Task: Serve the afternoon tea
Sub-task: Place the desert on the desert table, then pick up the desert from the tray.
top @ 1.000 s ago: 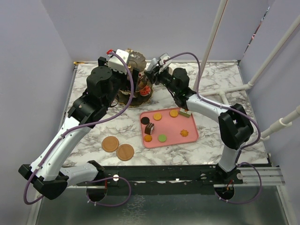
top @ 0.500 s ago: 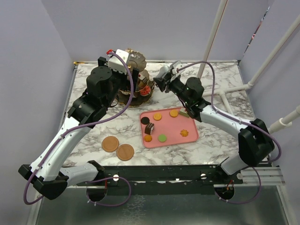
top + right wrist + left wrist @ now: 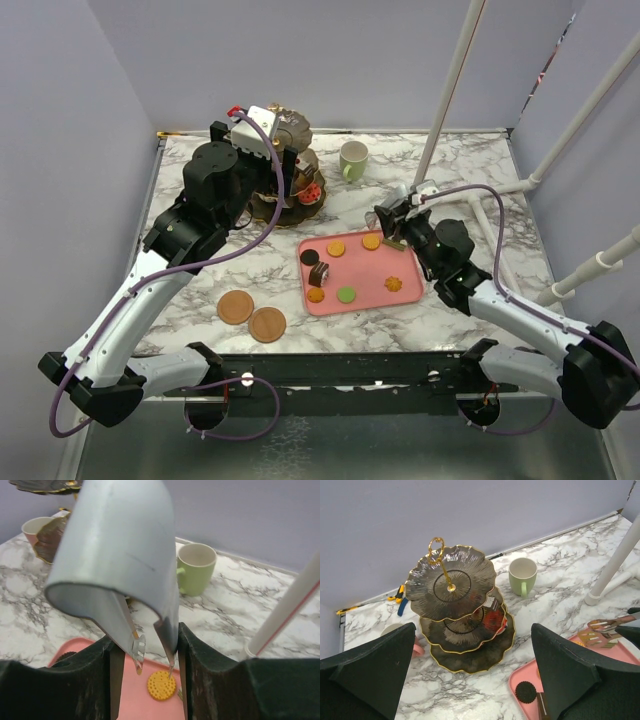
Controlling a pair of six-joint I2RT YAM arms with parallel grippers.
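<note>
Top external view has the dark three-tier stand (image 3: 295,128) at the far side of the marble table (image 3: 200,290), with the left arm reared up in front of it. The left gripper (image 3: 472,627) hangs above the stand, fingers spread wide with nothing between them. A red pastry (image 3: 493,620) and a brown-and-white slice (image 3: 490,603) sit on the lower tiers — which tier exactly I cannot tell. The pale-green mug (image 3: 352,160) stands just right of the stand. The pink mug (image 3: 37,529) is on the stand's left side, half hidden. A brown coaster (image 3: 236,307) and a second coaster (image 3: 267,324) lie side by side near the front, well apart from both mugs. The right gripper (image 3: 146,645) is clamped on a pair of metal tongs (image 3: 120,555), whose tips are slightly parted just over a yellow cookie (image 3: 161,685) on the pink tray (image 3: 405,295) — whether they touch it I cannot tell. Other small treats, a green cookie (image 3: 346,294) among them, lie scattered on that tray.
</note>
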